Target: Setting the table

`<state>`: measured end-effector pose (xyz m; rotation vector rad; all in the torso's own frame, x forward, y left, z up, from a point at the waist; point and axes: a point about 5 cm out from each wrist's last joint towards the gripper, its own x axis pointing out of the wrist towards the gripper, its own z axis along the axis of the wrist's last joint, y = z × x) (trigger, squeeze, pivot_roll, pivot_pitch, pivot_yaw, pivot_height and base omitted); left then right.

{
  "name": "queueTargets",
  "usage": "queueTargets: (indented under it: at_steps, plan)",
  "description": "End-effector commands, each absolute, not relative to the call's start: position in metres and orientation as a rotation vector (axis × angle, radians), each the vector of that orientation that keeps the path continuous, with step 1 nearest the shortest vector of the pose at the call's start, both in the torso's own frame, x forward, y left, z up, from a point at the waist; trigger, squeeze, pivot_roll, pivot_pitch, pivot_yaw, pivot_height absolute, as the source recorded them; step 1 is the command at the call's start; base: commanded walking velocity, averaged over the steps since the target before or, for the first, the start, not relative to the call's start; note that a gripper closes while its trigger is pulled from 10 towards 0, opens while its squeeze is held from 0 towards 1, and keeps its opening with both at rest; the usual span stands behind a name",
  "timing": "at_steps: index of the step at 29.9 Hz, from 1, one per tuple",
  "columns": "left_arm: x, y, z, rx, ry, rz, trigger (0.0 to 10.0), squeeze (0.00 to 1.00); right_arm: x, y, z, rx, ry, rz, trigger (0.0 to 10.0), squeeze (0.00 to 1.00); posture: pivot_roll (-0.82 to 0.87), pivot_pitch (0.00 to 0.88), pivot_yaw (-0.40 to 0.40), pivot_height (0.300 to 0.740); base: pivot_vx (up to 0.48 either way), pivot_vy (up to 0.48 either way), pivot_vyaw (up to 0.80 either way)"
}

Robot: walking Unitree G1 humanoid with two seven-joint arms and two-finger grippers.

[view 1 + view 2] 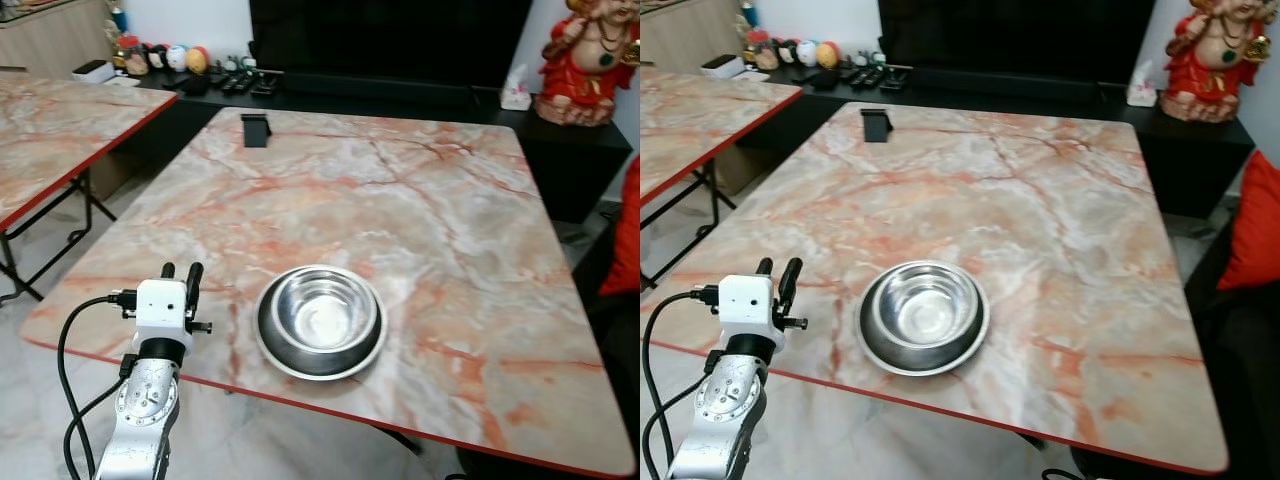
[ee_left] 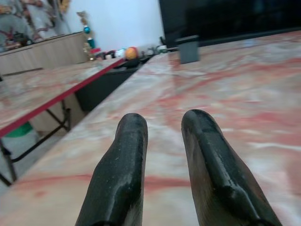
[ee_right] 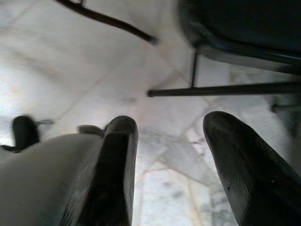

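A small shiny steel bowl [image 1: 322,318] inside a wider steel bowl stands near the front edge of the pink-veined marble table [image 1: 420,200]. My left gripper [image 1: 181,270] hovers just over the table's front left part, a hand's width to the left of the bowls and apart from them. Its two black fingers [image 2: 131,141] point towards the far side, slightly parted, with nothing between them. The right gripper [image 3: 169,125] hangs over the pale tiled floor, fingers apart and holding nothing.
A small black stand [image 1: 256,129] sits at the table's far left edge. A second marble table [image 1: 50,130] is to the left across a gap. Behind are a black low cabinet [image 1: 400,95], a red statue [image 1: 585,60] and, at the right, a red cushion [image 1: 628,240]. Dark chair legs [image 3: 221,89] show under the right arm.
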<state>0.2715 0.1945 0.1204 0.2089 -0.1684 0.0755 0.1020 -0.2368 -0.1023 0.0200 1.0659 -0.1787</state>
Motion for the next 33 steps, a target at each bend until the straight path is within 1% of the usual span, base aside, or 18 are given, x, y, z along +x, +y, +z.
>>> queueTargets:
  at_steps: [1,8,33]
  plan:
    - [0.2748,0.1975,0.1246,0.201,-0.183,0.085,10.0,0.0,0.1027,-0.2334,-0.1029,0.03,1.06,-0.181,10.0,0.0,-0.04,0.0,0.011,0.732,0.0,0.412,0.0]
    - [0.2752,0.191,0.123,0.19,-0.184,0.07,10.0,0.0,0.1018,-0.2337,-0.1031,0.032,1.062,-0.185,10.0,0.0,-0.04,0.0,0.013,0.732,0.0,0.411,0.0]
    - [0.2778,0.1915,0.126,0.18,-0.194,0.078,10.0,0.0,0.1009,-0.2345,-0.1031,0.037,1.064,-0.189,10.0,0.0,-0.04,0.0,0.013,0.732,0.0,0.408,0.0]
